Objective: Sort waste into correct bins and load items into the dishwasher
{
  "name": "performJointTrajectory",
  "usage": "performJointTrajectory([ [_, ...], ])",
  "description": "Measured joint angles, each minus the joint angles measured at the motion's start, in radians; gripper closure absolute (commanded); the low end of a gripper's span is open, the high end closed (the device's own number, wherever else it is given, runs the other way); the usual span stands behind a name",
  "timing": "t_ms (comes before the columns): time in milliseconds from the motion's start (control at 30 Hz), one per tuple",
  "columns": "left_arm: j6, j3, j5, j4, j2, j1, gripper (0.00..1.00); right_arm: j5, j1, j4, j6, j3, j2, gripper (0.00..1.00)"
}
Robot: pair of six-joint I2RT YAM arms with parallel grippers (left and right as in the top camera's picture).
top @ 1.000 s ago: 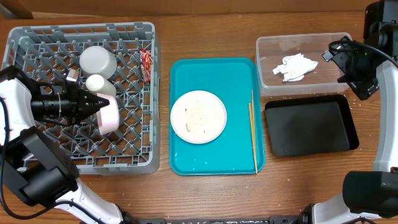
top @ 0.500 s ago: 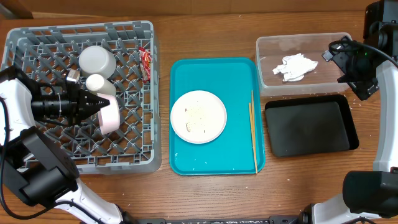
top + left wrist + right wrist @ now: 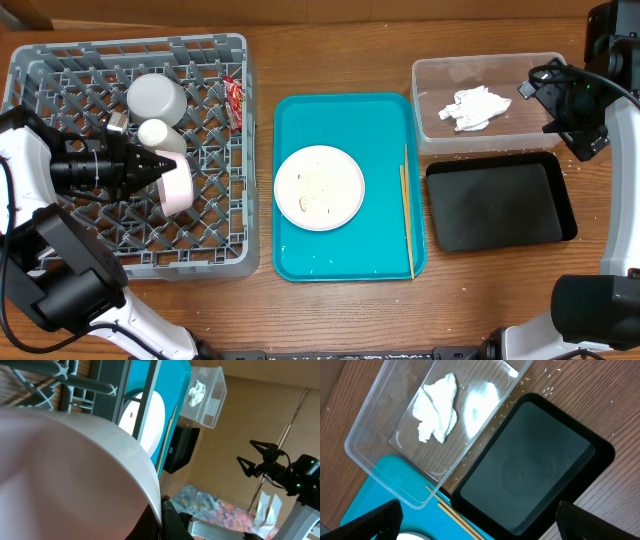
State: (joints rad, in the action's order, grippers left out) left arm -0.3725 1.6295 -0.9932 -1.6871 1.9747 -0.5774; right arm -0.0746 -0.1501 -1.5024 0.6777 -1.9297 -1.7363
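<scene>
Left gripper (image 3: 158,168) clamped on the bowl (image 3: 178,186), which stands on edge in the rack (image 3: 60,60) near the cup (image 3: 156,97). Right gripper (image 3: 480,522) spread wide, holding nothing, over the tub (image 3: 430,70) with the napkin (image 3: 474,108) inside. Plate (image 3: 319,187) and chopsticks (image 3: 407,210) sit on the teal tray (image 3: 300,115).

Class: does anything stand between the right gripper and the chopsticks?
The clear tub does. The chopsticks lie uncovered at the teal tray's right edge; the right gripper hangs open above the clear tub.
</scene>
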Motion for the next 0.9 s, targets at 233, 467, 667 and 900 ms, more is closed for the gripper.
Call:
performJointTrajectory([
  [233,0.015,0.0,-0.01,0.0,0.0,0.0,0.96,0.0,0.0,0.0,0.0,0.0,0.0,0.0],
  [467,0.031,0.0,-0.009,0.0,-0.013,-0.008,0.96,0.0,0.0,-0.001,0.0,0.0,0.0,0.0],
  [667,0.033,-0.001,0.02,-0.002,-0.082,-0.034,0.96,0.0,0.0,0.0,0.0,0.0,0.0,0.0],
  [900,0.032,-0.04,0.047,0.0,-0.094,-0.04,0.96,0.0,0.0,0.0,0.0,0.0,0.0,0.0],
])
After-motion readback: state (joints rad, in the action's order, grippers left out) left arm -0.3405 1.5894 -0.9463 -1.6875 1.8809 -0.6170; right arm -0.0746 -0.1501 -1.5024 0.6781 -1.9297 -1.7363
